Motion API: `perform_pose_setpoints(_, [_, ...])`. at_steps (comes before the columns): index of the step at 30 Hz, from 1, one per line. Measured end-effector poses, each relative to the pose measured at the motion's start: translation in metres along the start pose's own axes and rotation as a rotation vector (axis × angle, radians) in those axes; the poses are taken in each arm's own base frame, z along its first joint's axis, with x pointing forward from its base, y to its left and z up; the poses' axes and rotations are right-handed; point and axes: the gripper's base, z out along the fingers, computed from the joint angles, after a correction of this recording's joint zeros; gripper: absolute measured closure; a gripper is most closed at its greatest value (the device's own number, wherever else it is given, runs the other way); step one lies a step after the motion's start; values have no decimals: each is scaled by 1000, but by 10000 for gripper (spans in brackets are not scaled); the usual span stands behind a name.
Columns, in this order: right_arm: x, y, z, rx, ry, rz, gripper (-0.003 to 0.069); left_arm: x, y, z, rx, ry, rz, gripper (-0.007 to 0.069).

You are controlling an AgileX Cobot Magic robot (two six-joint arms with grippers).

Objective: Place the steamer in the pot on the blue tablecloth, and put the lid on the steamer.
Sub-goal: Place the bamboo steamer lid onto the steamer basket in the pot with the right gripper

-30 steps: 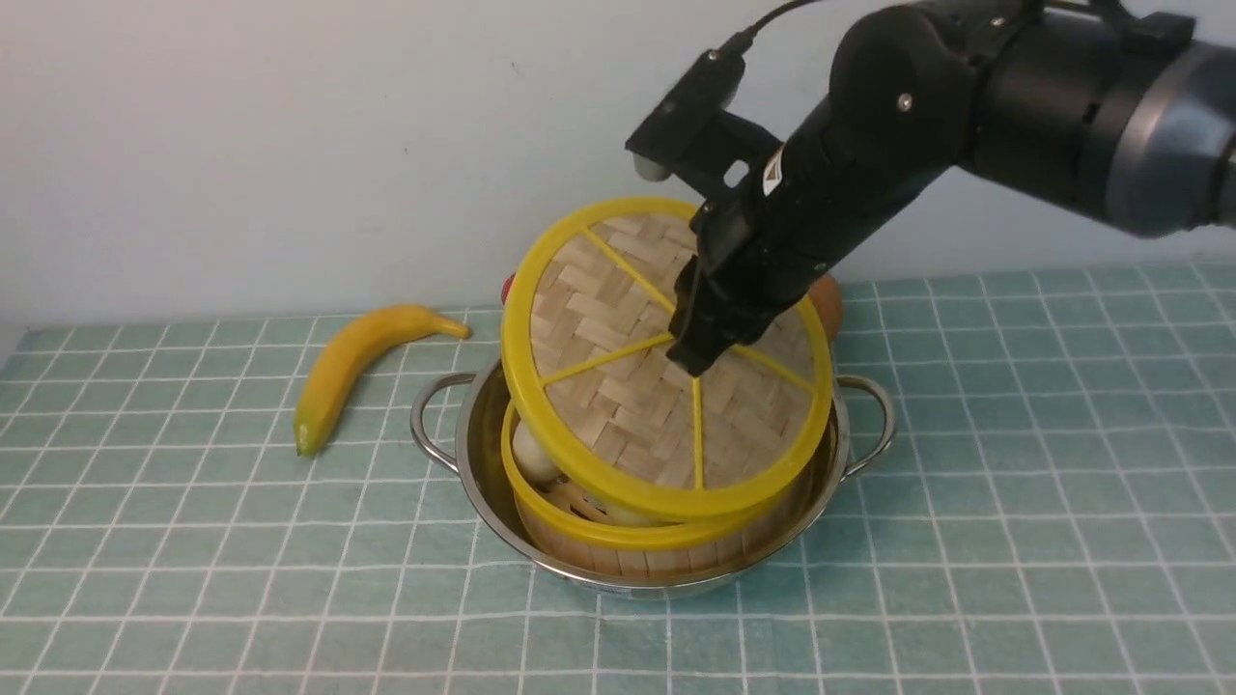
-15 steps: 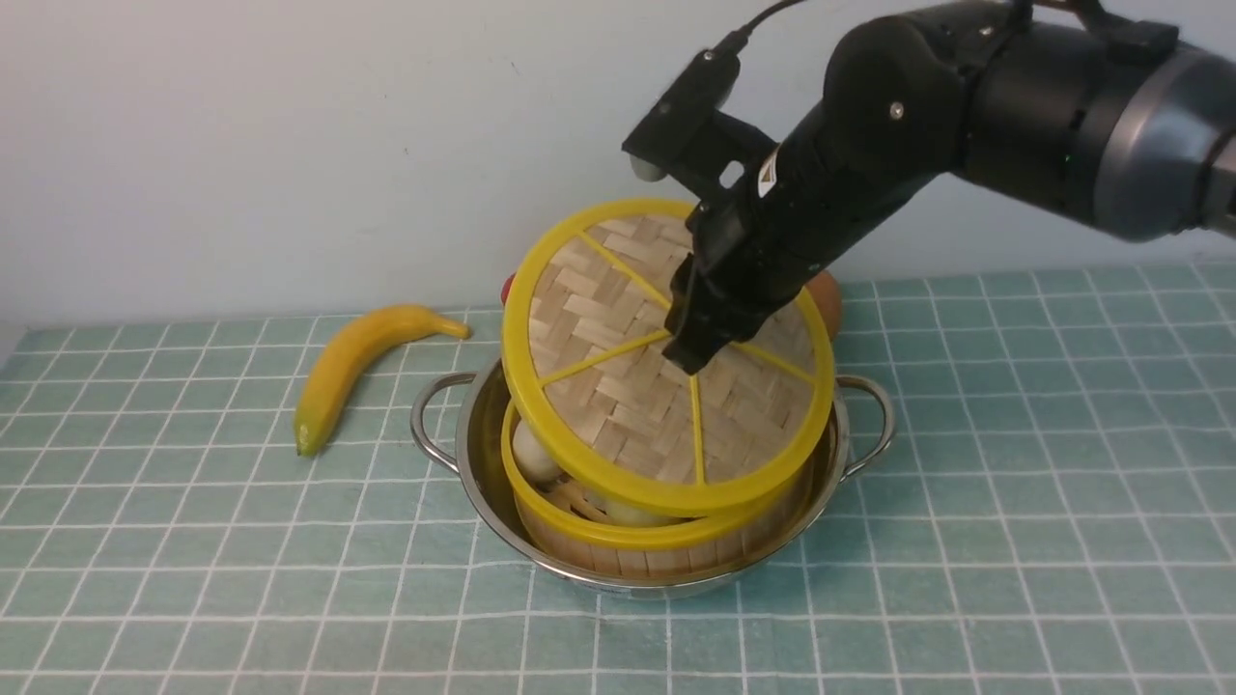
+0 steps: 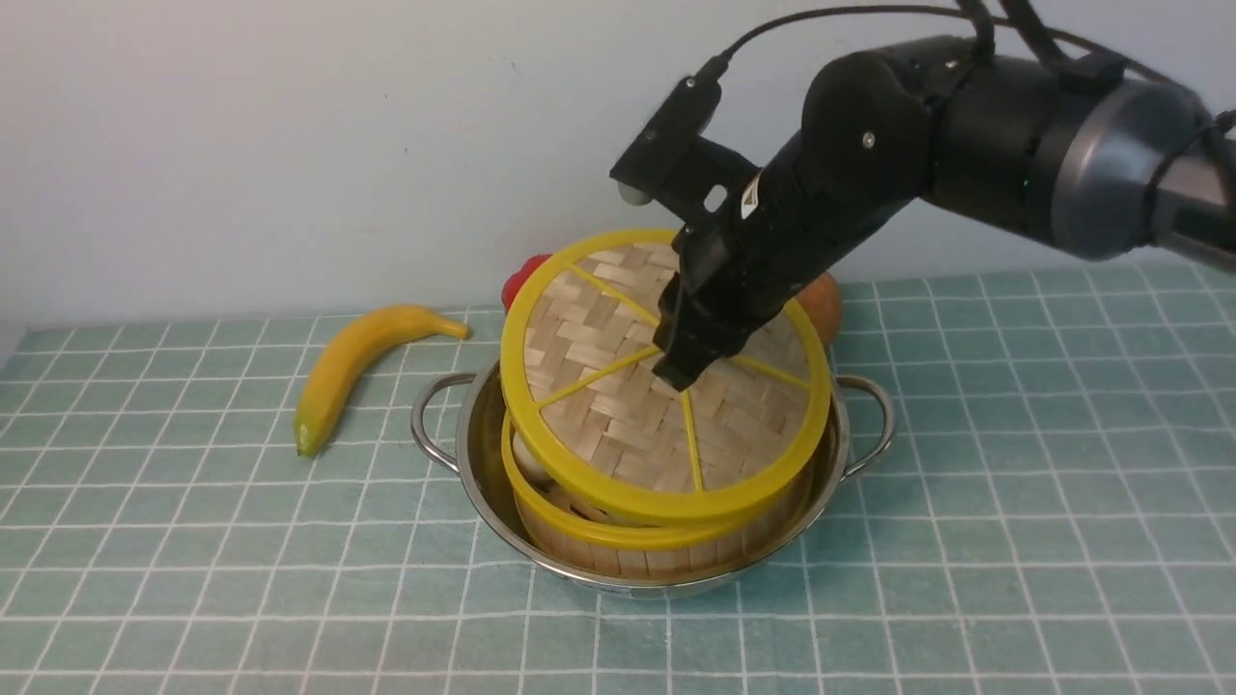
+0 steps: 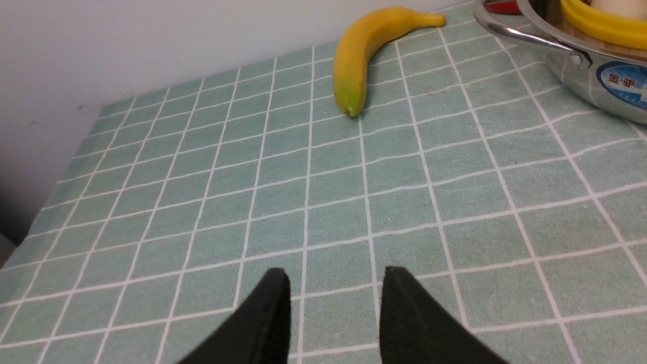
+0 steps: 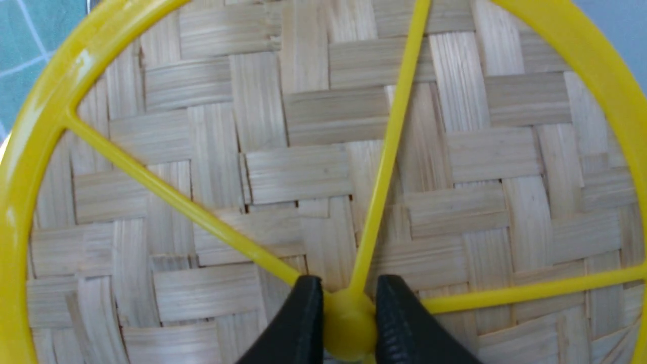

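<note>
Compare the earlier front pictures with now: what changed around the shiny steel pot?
The right gripper, shut on the centre knob throughout, lowered the flat woven-bamboo lid with yellow rim toward the round bamboo steamer; its far edge dropped, so it tilts less, not yet seated. Steamer, shiny steel pot and yellow banana stayed put.

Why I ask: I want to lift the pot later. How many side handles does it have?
2. The left handle loops out toward the banana; the right handle sits on the pot's opposite side. The lid hides the pot's far rim.
</note>
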Motion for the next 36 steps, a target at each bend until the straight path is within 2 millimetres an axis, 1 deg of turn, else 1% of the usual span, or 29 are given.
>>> perform_pose_setpoints(4, [3, 0, 11, -10, 12, -7, 513, 0, 0, 0, 0, 0, 0, 382])
perform_pose_setpoints(14, [0, 1, 14, -25, -30, -76, 513, 0, 0, 0, 0, 0, 0, 382])
perform_pose_setpoints(24, [2, 1, 32, -27, -41, -141, 513, 0, 0, 0, 0, 0, 0, 382])
perform_pose_setpoints(36, [-5, -1, 29, -13, -67, -186, 514, 0, 0, 0, 0, 0, 0, 382])
